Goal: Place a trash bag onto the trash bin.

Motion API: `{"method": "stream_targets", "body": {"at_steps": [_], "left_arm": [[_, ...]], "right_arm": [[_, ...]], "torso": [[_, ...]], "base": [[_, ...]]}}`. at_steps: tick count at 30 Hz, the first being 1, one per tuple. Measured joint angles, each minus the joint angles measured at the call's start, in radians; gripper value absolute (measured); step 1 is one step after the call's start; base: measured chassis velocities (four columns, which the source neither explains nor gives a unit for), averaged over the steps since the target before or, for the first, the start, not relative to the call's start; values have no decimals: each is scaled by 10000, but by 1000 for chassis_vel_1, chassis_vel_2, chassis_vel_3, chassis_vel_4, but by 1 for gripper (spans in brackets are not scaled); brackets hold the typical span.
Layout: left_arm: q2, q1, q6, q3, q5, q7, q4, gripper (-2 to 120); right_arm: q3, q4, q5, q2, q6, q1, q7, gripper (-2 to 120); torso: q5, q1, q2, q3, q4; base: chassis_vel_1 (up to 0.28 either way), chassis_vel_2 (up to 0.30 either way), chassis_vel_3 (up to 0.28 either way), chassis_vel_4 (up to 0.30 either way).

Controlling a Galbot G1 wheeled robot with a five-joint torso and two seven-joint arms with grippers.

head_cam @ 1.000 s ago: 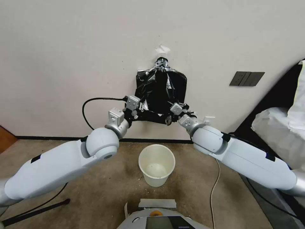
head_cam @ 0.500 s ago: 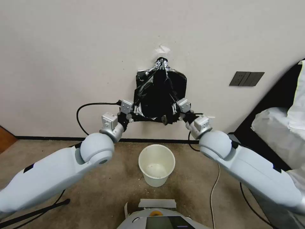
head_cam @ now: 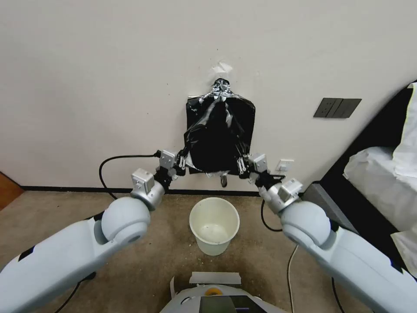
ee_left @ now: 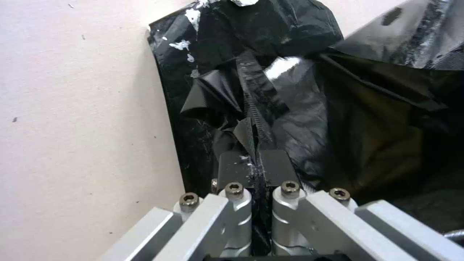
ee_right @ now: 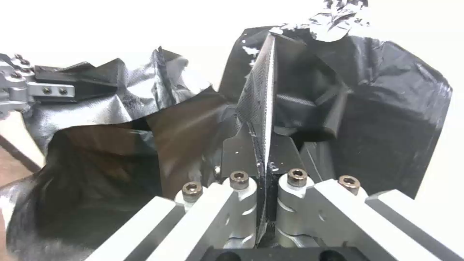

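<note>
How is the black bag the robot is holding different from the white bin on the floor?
The trash bag is black, thin and crinkly; the trash bin is cream-white, stiff and round. The bag hangs up by the wall, pinched by the left gripper and right gripper; the bin stands on the floor, untouched. Both gape open.

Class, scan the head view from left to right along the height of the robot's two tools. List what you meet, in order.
Black cable loop → left tool → trash bag stretched between the tools → right tool → white wall socket → white bedding.
</note>
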Motion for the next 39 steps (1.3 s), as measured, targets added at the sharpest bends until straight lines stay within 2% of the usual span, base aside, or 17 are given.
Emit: {"method": "stream_targets", "body": {"at_steps": [3,8,17,25,34,39], "left_arm": [[-26,801,-75,-459,264,86,-214,0],[-126,1588,-129,-607,586,129,-469,0],[-362,1979,-145,-586,732,167,-493,0],[-631,1979,-118,-190,784,184,-404,0],[-1481,2012,104,830,1253,77,70,0],[-1796,2297,143,1130,1576,-21,380,0]], "right_arm": [[243,360,-6,161,-33,-616,47,0],[415,503,-22,536,-63,-1506,53,0],[726,503,59,788,-282,-2666,107,0],[812,491,185,1172,-482,-3443,328,0],[1759,483,-321,1080,-413,-4535,342,0],[1797,478,-370,1329,-470,-4991,343,0]], "torso": [[-1,0,0,0,-1],[1,0,0,0,-3],[1,0,0,0,-2],[1,0,0,1,-1],[0,1,0,0,-2],[0,1,0,1,-3]], "base": [[0,0,0,0],[0,0,0,0],[0,0,0,0],[0,0,0,0],[0,0,0,0],[0,0,0,0]]}}
